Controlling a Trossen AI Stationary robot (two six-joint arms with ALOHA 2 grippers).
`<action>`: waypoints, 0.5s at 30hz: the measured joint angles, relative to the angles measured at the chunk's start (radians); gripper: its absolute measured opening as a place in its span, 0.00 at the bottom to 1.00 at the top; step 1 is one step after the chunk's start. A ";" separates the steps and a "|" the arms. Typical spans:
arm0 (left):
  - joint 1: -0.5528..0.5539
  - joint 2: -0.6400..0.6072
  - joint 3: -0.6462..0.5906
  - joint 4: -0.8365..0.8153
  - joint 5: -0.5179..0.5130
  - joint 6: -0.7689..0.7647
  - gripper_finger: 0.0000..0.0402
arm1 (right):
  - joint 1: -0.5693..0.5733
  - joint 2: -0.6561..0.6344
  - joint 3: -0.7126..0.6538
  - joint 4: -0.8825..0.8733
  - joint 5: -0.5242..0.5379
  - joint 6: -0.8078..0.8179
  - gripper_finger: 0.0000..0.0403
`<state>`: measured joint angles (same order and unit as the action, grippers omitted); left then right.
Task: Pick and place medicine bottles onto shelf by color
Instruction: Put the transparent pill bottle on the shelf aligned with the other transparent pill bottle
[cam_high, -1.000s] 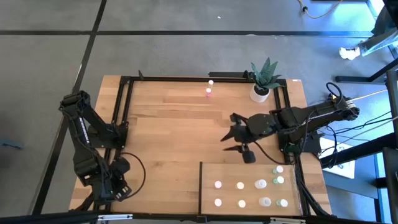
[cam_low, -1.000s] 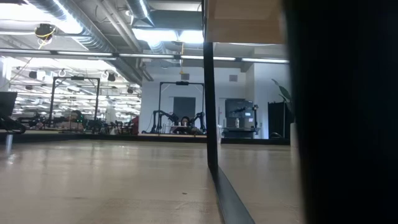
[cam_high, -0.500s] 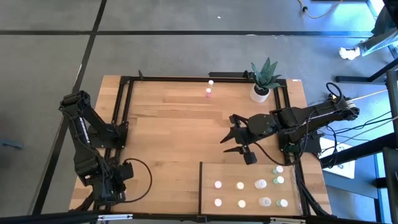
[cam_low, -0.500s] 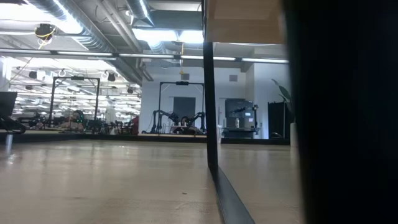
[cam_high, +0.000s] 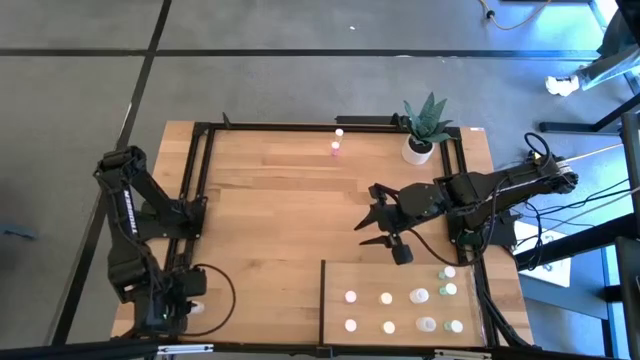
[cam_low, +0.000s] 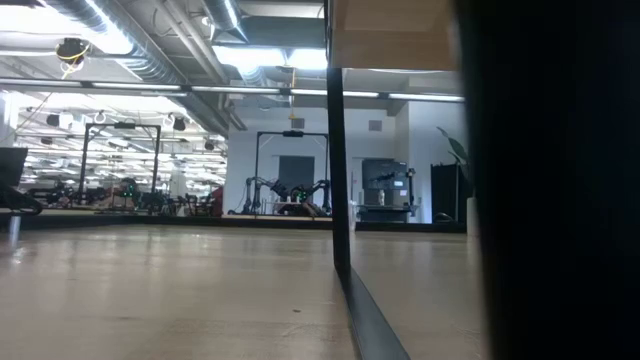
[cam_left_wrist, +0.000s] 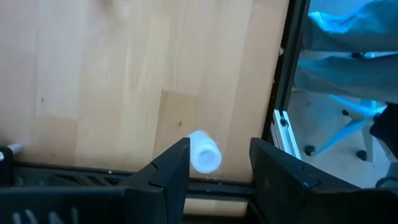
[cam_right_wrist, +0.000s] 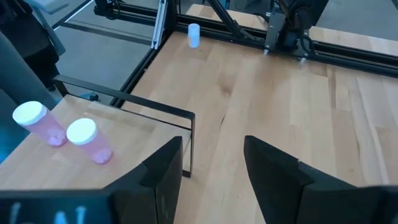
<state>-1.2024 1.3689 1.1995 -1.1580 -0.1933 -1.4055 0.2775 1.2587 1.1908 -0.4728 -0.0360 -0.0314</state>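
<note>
pale wood shelf (cam_high: 400, 315) lies at the table's near right corner, and everything else is placed from it. eight medicine bottles (cam_high: 419, 296) stand on it in two rows, pink ones toward its left edge and greenish ones toward its right, with one more near its far right corner. two pink bottles (cam_right_wrist: 81, 140) stand well beyond the shelf, at the table's far edge beside the potted plant (cam_high: 424, 127). the right gripper (cam_high: 368, 223) hangs just past the shelf's far left corner, fingers spread and empty. far left of the shelf, the left gripper (cam_left_wrist: 214, 171) has its fingers parted well above one whitish bottle (cam_left_wrist: 203, 151) standing near the table frame, not clamped.
</note>
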 joint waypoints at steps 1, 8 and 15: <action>-0.005 0.000 0.000 0.000 -0.013 0.000 0.40 | 0.000 0.000 0.000 0.000 0.000 -0.001 0.43; -0.009 0.000 0.000 0.000 -0.034 -0.005 0.40 | 0.000 0.000 0.000 0.000 0.000 0.001 0.43; -0.009 0.000 0.000 -0.015 -0.034 -0.139 0.40 | 0.000 0.000 0.000 0.000 -0.001 0.000 0.43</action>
<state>-1.2114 1.3689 1.1992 -1.1733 -0.2272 -1.5449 0.2775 1.2587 1.1908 -0.4728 -0.0368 -0.0313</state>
